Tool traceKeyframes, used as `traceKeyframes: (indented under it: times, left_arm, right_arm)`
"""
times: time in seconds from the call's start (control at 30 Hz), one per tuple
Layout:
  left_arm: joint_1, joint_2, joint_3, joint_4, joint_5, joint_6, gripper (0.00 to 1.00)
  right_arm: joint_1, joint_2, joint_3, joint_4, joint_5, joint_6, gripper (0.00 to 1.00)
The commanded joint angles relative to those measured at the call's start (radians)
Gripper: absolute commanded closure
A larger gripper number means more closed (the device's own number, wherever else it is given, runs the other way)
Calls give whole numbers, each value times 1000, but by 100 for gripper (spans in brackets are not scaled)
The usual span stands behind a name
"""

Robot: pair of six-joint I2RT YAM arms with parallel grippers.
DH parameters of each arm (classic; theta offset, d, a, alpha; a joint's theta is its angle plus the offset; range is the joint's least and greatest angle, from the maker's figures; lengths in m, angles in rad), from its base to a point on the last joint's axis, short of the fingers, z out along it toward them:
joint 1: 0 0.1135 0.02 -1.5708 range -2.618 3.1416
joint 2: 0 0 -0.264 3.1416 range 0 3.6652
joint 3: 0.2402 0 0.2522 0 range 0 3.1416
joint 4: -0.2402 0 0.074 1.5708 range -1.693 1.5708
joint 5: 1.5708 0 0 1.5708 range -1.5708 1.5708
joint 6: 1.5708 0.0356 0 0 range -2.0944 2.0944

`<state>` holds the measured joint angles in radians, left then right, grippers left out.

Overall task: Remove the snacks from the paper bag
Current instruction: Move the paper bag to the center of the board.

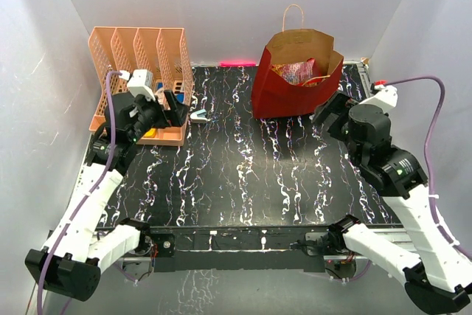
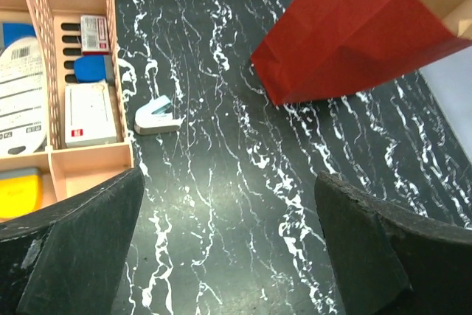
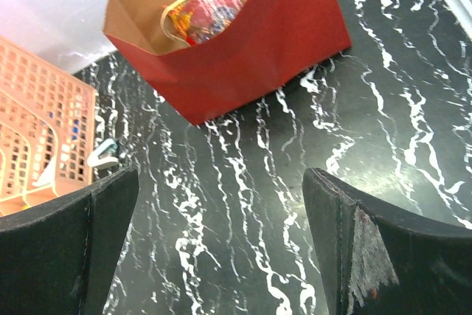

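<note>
The red paper bag (image 1: 291, 94) stands upright at the back right of the black marbled table, brown inside, one tan handle up. A red crinkly snack bag (image 1: 299, 73) shows inside its mouth; it also shows in the right wrist view (image 3: 210, 7). The small packets are hidden. The bag appears in the left wrist view (image 2: 354, 27) and right wrist view (image 3: 251, 49). My left gripper (image 1: 171, 108) is open and empty beside the peach rack. My right gripper (image 1: 328, 117) is open and empty, just right of the bag's front corner.
A peach perforated file rack (image 1: 140, 79) with office items stands at the back left. A small white stapler-like object (image 1: 199, 116) lies beside it. A pink stick (image 1: 237, 63) lies along the back edge. White walls enclose the table.
</note>
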<state>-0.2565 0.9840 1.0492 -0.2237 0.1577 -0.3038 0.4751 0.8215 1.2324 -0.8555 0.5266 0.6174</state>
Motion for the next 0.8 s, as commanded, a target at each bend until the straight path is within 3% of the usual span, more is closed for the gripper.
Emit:
traceKeyframes:
  times: [0.0, 0.27, 0.5, 0.77]
  left_arm:
    - [-4, -88, -98, 140, 27, 37, 2]
    - [-35, -124, -212, 186, 35, 65, 2]
    - [-57, -137, -220, 167, -36, 74, 2]
    - [-76, -165, -235, 160, -102, 95, 2]
  right_arm:
    - [-5, 31, -11, 229, 7, 62, 2]
    - [-7, 177, 4, 407, 134, 235, 2]
    - [-36, 320, 27, 477, 200, 375, 12]
    - [-106, 431, 44, 522, 143, 426, 27]
